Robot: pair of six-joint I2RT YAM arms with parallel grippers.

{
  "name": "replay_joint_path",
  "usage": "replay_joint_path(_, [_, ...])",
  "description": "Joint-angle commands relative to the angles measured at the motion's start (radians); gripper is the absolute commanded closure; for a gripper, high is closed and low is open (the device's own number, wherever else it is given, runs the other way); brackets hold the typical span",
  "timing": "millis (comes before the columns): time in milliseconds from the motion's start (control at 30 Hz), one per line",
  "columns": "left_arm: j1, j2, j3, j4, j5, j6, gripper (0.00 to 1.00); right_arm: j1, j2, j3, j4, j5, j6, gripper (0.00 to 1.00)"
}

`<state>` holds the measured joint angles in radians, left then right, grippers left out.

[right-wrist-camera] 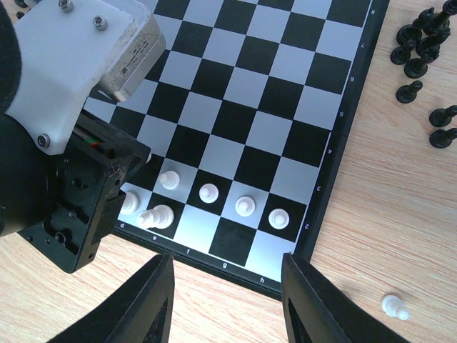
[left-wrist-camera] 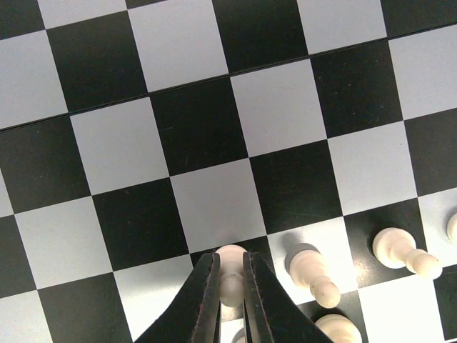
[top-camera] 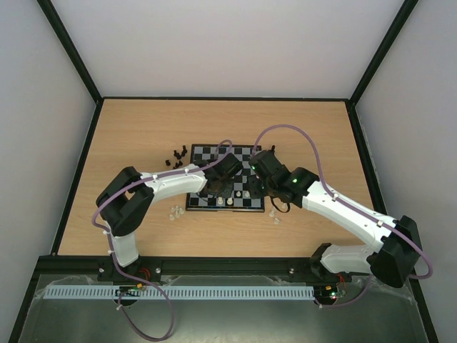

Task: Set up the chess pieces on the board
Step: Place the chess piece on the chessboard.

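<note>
The board (top-camera: 214, 161) lies mid-table. My left gripper (top-camera: 218, 189) hangs over its near rows. In the left wrist view the left gripper (left-wrist-camera: 230, 257) is shut on the head of a white pawn (left-wrist-camera: 230, 287), whose base is on a black square of the board (left-wrist-camera: 214, 121). Two more white pawns (left-wrist-camera: 313, 274) stand to its right. My right gripper (top-camera: 263, 175) is open and empty. In the right wrist view the right gripper (right-wrist-camera: 227, 257) straddles the near rim of the board (right-wrist-camera: 264, 93), in front of a row of white pawns (right-wrist-camera: 245, 206) and a taller white piece (right-wrist-camera: 156, 216).
Black pieces (top-camera: 178, 157) are grouped on the table off the board's far left corner, and more black pieces (right-wrist-camera: 421, 43) lie off its right side. Loose white pieces lie at the near left (top-camera: 173, 212) and near right (top-camera: 275, 218). A few white pieces lie beside the near right corner.
</note>
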<state>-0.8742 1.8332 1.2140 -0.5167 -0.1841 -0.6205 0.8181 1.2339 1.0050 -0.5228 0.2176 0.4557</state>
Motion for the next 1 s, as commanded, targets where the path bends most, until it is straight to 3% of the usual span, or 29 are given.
replay_joint_path(0, [-0.007, 0.016, -0.008, -0.025, -0.008, -0.012, 0.93, -0.003, -0.021, -0.006, -0.041, 0.003, -0.005, 0.58])
replay_joint_path(967, [-0.02, 0.04, -0.015, -0.042, -0.009, -0.018, 0.87, -0.003, -0.017, -0.013, -0.031, -0.006, -0.006, 0.58])
